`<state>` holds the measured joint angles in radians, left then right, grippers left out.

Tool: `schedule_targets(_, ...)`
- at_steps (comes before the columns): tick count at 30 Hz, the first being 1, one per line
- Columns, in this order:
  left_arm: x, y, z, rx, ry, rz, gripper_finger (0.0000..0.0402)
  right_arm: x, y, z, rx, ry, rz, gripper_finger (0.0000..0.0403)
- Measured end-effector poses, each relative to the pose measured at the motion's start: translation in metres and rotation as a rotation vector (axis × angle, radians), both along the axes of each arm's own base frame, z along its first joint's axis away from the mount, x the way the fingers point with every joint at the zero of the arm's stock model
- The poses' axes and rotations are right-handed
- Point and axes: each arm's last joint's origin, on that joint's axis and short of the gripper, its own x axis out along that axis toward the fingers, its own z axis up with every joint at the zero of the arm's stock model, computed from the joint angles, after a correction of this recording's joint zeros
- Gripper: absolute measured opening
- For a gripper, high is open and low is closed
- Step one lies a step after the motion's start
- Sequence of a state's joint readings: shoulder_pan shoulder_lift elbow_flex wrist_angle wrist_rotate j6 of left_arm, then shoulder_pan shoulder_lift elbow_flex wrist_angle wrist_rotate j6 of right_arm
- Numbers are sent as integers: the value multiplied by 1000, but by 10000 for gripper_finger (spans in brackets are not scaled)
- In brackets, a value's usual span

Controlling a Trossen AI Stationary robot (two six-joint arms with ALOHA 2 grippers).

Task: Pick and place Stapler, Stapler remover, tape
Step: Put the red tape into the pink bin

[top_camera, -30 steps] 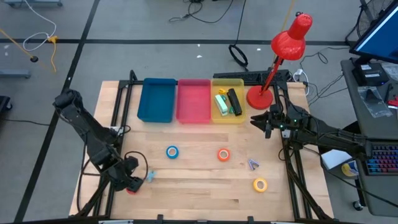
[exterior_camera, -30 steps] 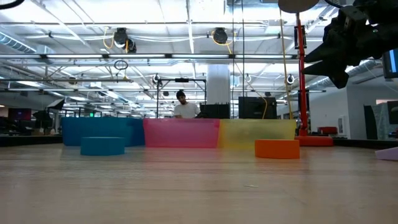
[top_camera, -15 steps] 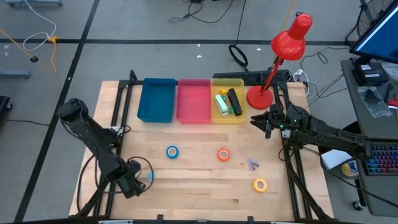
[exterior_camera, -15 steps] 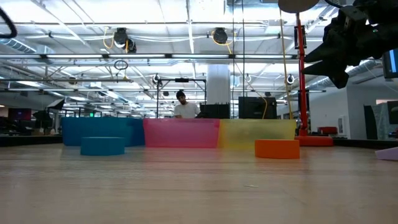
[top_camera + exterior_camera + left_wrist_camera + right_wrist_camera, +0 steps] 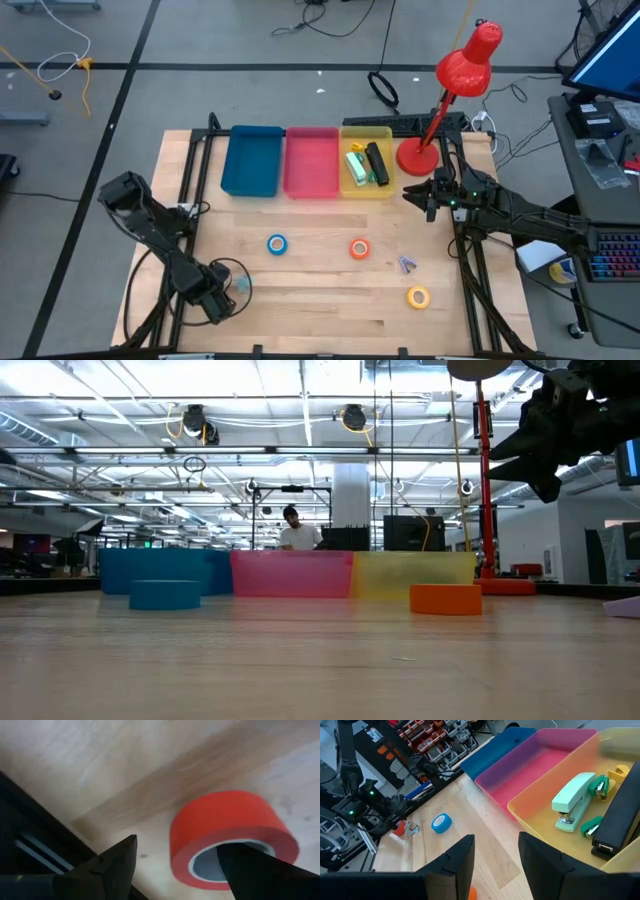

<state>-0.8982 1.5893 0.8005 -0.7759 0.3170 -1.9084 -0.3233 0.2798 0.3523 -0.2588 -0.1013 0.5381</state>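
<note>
- left gripper (image 5: 222,300) sits low at about 7 o'clock on the table, arm bent in from 9 o'clock, fingers (image 5: 107,865) parted.
- right gripper (image 5: 418,195) hangs at 2 o'clock, arm reaching in from 3 o'clock, fingers (image 5: 455,860) apart.

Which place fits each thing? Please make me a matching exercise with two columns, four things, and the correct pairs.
Things:
1. red tape roll
2. pale green stapler
3. yellow tape roll
4. red desk lamp

Places:
A. inside the yellow bin
B. at the table's far right corner
C. at the left gripper, one finger over its core hole
D. on the table near the right front edge, in front of the orange tape roll

Pairs: 1-C, 2-A, 3-D, 4-B
</note>
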Motion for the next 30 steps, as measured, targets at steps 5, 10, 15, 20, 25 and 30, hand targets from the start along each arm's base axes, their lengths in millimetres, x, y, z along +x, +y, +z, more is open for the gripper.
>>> schedule_targets(5,5,-8,-10,-50,31,-3,214,0,0,1,-2,-6,0,144)
schedule_targets(10,6,-10,-12,-68,21,9,113,0,0,1,-2,-7,0,144)
schedule_targets(15,6,-10,-12,-66,26,14,37,0,0,1,-2,-8,0,144)
schedule_targets(20,7,-9,-3,-85,-14,26,37,0,0,1,-2,-8,0,144)
schedule_targets(25,15,-8,26,-211,-173,81,37,1,0,3,-9,-32,2,144)
schedule_targets(30,26,3,62,-275,-497,178,37,4,-1,8,34,-124,1,144)
